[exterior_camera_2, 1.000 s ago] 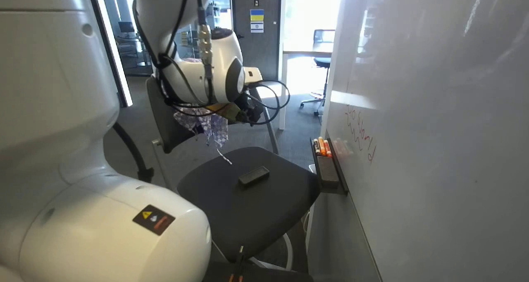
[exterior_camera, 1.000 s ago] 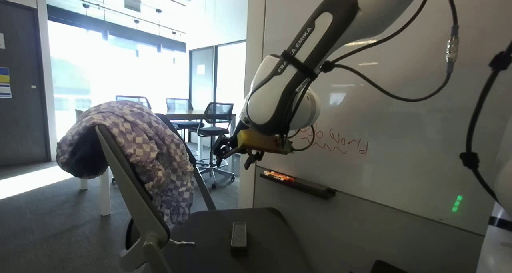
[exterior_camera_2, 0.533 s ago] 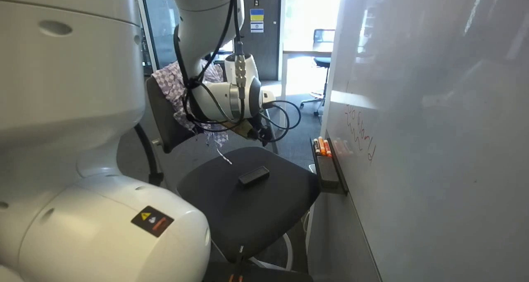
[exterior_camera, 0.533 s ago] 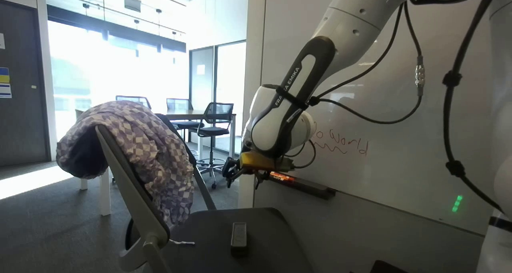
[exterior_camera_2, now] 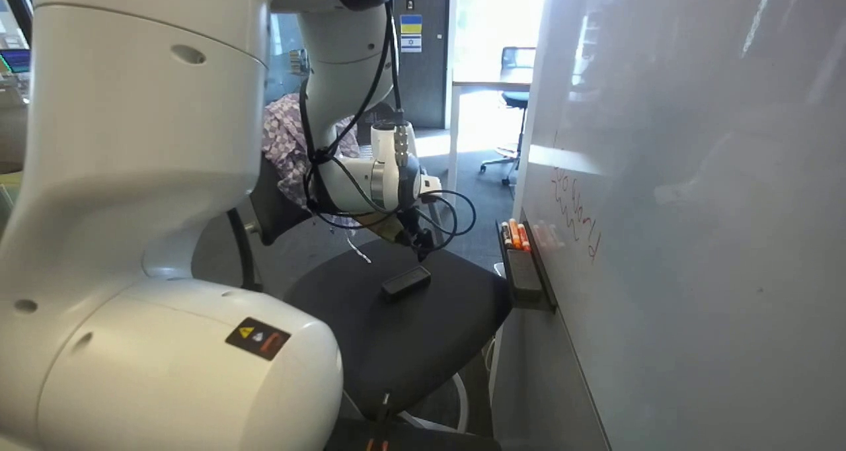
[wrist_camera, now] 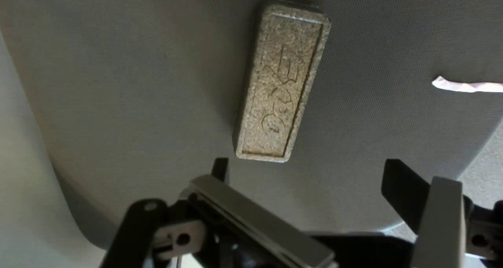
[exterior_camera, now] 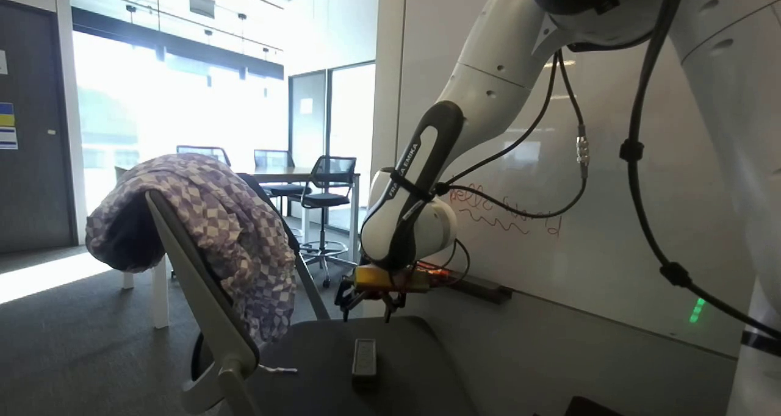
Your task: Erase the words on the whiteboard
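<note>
The red words [exterior_camera: 497,218] are on the glossy whiteboard [exterior_camera: 616,263], partly crossed by an arm cable in this exterior view. Words [exterior_camera_2: 576,213] and whiteboard [exterior_camera_2: 700,286] also show in an exterior view. A small rectangular eraser block [exterior_camera: 365,360] lies flat on a dark chair seat; it also shows in an exterior view [exterior_camera_2: 406,281]. In the wrist view the eraser [wrist_camera: 281,87] lies beyond my fingertips, nearer the left finger. My gripper [exterior_camera: 367,318] is open and empty, pointing down above the seat. Its fingers [wrist_camera: 310,167] stand wide apart in the wrist view, not touching the eraser.
The chair seat [exterior_camera: 421,367] stands beside the board. A checkered cloth [exterior_camera: 201,215] hangs over the chair back. A black tray ledge [exterior_camera_2: 550,292] on the board holds orange-red markers [exterior_camera_2: 515,234] and a dark block [exterior_camera_2: 524,272]. A white string [wrist_camera: 467,86] lies on the seat.
The arm has swung down. My gripper has lowered from beside the board's edge to just above the chair seat near the eraser. The eraser and the words have not changed.
</note>
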